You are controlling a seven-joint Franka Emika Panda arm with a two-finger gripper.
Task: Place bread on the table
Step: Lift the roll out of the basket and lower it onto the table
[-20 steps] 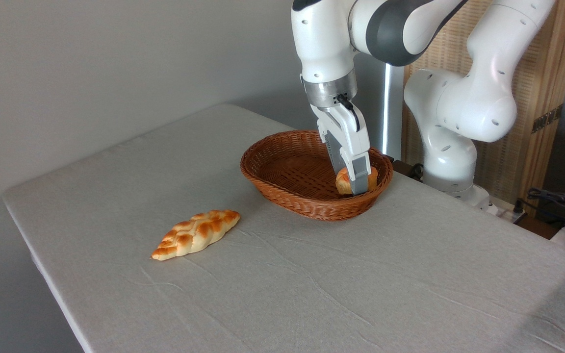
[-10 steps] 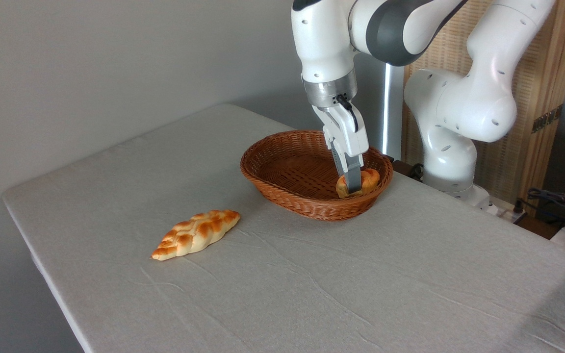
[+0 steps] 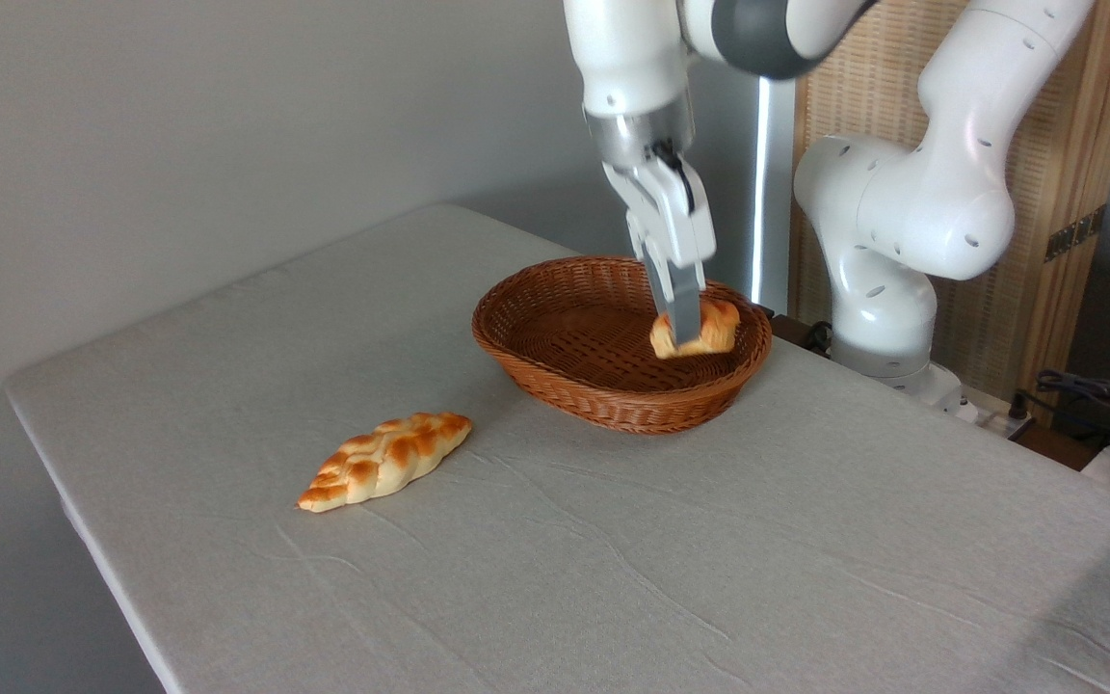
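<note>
The bread (image 3: 715,327), a small golden-orange knotted bun, hangs just above the floor of the brown wicker basket (image 3: 555,371), near its right rim. My gripper (image 3: 685,331) points down from above and is shut on the bun, one grey finger crossing its front. The table (image 3: 690,549) with its wrinkled light grey cloth spreads out below and in front of the basket.
A longer, paler braided loaf (image 3: 385,460) lies on the cloth at the left, well apart from the basket. The arm's white base (image 3: 887,289) stands behind the table at the right, with cables (image 3: 1095,400) beside it.
The gripper closed on the bun inside the basket and then rose, lifting the bun off the basket floor. The braided loaf and basket stayed put.
</note>
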